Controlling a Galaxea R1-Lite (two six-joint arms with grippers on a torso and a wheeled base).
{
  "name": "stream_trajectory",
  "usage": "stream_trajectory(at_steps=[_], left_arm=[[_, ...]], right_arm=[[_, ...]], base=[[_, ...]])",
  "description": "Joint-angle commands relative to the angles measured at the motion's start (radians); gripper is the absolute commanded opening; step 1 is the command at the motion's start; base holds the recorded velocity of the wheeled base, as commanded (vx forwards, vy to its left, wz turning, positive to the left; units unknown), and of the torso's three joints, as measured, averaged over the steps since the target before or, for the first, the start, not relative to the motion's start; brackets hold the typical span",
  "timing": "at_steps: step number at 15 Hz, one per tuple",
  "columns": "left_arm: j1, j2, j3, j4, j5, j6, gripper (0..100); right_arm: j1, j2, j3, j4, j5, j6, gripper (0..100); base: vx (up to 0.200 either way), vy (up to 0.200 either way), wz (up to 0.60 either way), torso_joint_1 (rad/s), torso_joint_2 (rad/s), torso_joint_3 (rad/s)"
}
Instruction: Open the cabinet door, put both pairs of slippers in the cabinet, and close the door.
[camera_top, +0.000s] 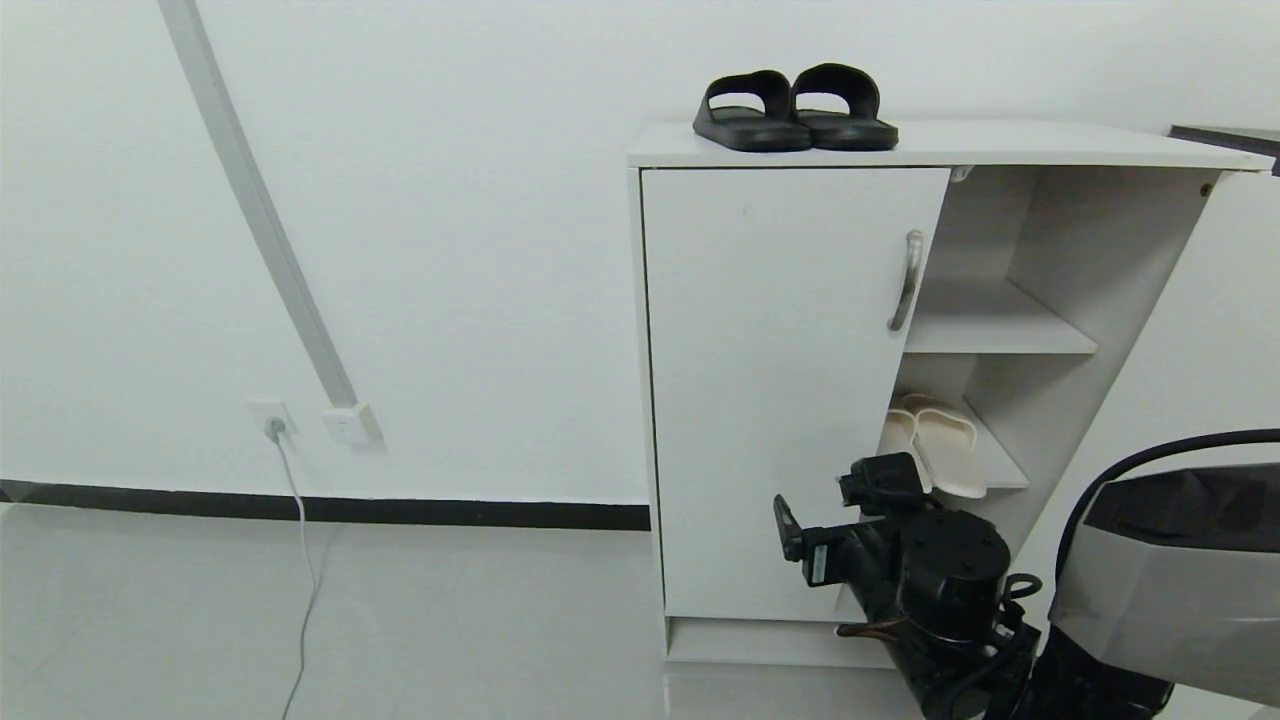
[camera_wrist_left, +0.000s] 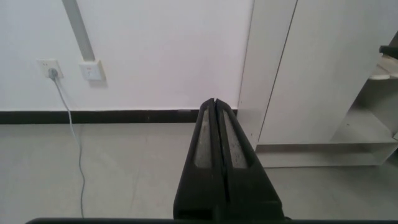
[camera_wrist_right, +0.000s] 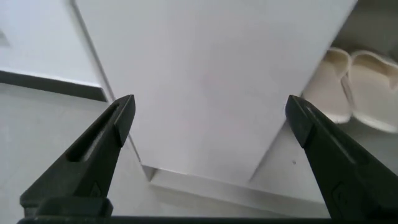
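Down by the door (camera_top: 780, 380), your right gripper (camera_top: 828, 505) is sitting wide open, so you're risking clipping the white slippers (camera_top: 945, 450) swinging up.

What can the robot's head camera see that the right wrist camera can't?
Only the head view has the black slippers on top of the cabinet, the door handle and the wall socket. The right wrist view adds nothing new, just a closer look past the open right gripper. Both show the shut door and the white slippers inside on a shelf.
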Motion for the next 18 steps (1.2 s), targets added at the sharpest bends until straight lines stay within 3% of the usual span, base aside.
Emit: stream_trajectory(at_steps=[1, 14, 18], left_arm=[[-0.001, 0.001, 0.000, 0.001, 0.000, -0.002, 0], [-0.001, 0.001, 0.000, 0.001, 0.000, 0.001, 0], [-0.001, 0.001, 0.000, 0.001, 0.000, 0.001, 0]], right_arm=[[0.002, 0.002, 0.005, -0.001, 0.000, -0.005, 100], [-0.004, 0.031, 0.008, -0.001, 0.015, -0.004, 100], [-0.004, 0.042, 0.005, -0.001, 0.015, -0.004, 100]], base=[[0.000, 0.000, 0.00, 0.000, 0.00, 0.000], [0.000, 0.000, 0.00, 0.000, 0.00, 0.000], [0.000, 0.000, 0.00, 0.016, -0.25, -0.278]])
